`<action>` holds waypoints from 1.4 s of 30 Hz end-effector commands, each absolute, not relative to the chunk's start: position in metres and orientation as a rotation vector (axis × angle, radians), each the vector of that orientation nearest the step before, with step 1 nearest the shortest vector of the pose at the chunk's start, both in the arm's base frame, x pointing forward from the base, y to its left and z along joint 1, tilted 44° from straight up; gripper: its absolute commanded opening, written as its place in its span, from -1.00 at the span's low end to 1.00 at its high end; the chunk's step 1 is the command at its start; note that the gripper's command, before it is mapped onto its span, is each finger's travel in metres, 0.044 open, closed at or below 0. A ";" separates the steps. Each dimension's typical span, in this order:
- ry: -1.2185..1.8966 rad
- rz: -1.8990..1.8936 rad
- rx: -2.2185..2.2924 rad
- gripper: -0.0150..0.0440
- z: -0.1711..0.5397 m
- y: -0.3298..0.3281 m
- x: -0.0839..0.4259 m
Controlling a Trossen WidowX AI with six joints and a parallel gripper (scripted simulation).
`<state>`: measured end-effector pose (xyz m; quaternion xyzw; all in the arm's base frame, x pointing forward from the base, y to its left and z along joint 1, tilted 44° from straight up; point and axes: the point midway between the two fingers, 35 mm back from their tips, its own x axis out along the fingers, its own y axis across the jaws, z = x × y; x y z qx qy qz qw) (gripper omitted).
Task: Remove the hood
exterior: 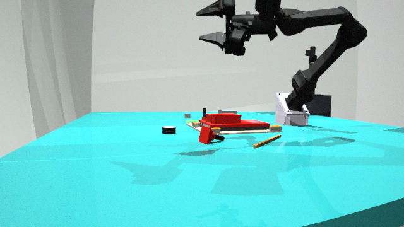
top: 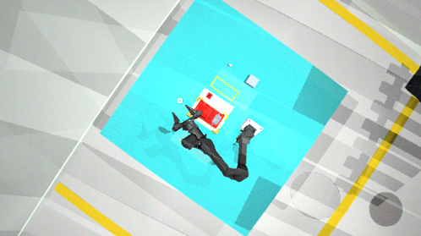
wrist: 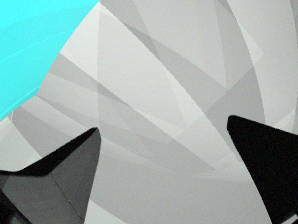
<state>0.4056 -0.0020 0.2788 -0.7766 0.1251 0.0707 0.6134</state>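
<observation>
The gripper [top: 181, 110] [exterior: 197, 26] [wrist: 166, 128] stands almost fully open, with nothing between its fingers, high above the cyan tabletop [top: 249, 39] [exterior: 158, 170] [wrist: 25, 45]. Its fingertips point out sideways rather than down, one above the other in the exterior view. The wrist view looks past them, mostly at the grey floor.

The red toy car [top: 205, 111] [exterior: 225, 119] sits on a pale board [top: 222, 100] [exterior: 243, 132] with yellow-topped corner blocks; I cannot tell for certain which red part is its hood. The marked area [top: 227, 83] [exterior: 189, 121], a yellow rectangular outline, lies just beside the board. At the board's edge nearer the exterior view, a red piece with a black peg [exterior: 206, 135] lies tilted on the tabletop (in the top view I cannot make it out), and an orange stick [exterior: 267, 141] lies near it.

A small black disc with a white top [top: 176, 103] [exterior: 168, 130] lies apart from the board. A flat light-grey block [top: 251, 81] [exterior: 227, 114] lies beyond the marked area.
</observation>
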 end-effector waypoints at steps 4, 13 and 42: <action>0.506 0.526 -1.319 1.00 0.197 0.009 0.411; 0.978 0.776 -0.461 1.00 0.118 0.028 0.371; 1.500 0.688 0.514 1.00 0.102 0.049 0.328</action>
